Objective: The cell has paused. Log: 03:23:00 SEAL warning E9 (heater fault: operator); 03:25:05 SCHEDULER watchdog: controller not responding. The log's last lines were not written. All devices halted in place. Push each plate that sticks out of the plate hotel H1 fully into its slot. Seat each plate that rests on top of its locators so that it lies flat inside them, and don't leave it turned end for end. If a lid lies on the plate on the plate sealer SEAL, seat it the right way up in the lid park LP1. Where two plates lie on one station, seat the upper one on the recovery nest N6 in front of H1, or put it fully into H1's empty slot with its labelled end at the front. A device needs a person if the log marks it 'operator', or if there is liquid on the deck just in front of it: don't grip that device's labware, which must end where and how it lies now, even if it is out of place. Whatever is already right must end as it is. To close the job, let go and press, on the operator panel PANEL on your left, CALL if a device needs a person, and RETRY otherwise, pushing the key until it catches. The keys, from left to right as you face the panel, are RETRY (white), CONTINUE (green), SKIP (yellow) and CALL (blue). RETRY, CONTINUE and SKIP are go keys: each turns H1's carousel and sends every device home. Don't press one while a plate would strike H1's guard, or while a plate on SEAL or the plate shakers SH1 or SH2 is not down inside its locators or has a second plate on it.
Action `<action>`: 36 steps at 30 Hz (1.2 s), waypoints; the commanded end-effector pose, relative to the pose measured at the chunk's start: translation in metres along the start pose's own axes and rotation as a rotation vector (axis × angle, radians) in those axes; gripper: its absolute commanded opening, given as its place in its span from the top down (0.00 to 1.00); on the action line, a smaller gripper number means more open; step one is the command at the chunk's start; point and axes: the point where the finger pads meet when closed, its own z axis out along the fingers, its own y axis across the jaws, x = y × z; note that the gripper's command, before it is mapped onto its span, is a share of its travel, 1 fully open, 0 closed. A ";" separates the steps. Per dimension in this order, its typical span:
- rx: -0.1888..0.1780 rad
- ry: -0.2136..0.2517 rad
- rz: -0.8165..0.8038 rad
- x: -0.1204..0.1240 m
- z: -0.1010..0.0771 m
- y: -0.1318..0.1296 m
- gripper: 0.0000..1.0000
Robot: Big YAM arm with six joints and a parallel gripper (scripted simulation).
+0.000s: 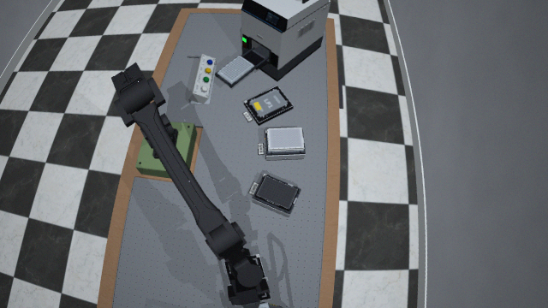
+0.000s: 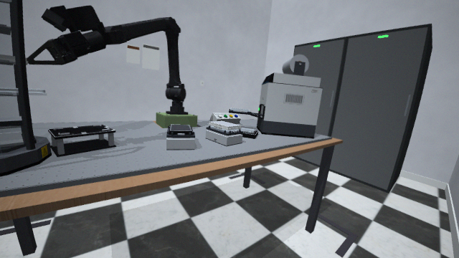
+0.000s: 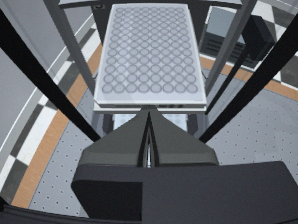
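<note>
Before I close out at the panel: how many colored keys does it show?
4, in a row on the panel: blue, yellow, green, white. None looks hidden.

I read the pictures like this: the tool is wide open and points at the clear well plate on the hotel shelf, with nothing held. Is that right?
Not quite. The tool is shut, not wide open: the wrist view shows its two fingers pressed together into one wedge. The rest stands: it points at the clear well plate on the hotel shelf and holds nothing.
</note>
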 end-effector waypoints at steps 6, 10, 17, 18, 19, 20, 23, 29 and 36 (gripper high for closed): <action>0.003 -0.027 0.006 -0.031 0.010 -0.002 1.00; 0.003 -0.027 0.005 -0.032 0.012 -0.002 1.00; 0.003 -0.027 0.006 -0.033 0.014 -0.002 1.00; 0.004 -0.027 0.006 -0.033 0.015 -0.002 1.00; 0.004 -0.027 0.005 -0.033 0.015 -0.002 1.00; 0.003 -0.027 0.005 -0.034 0.015 -0.002 1.00; 0.003 -0.027 0.005 -0.034 0.017 -0.002 1.00; 0.002 -0.027 0.005 -0.036 0.019 -0.002 1.00; 0.002 -0.027 0.006 -0.036 0.019 -0.002 1.00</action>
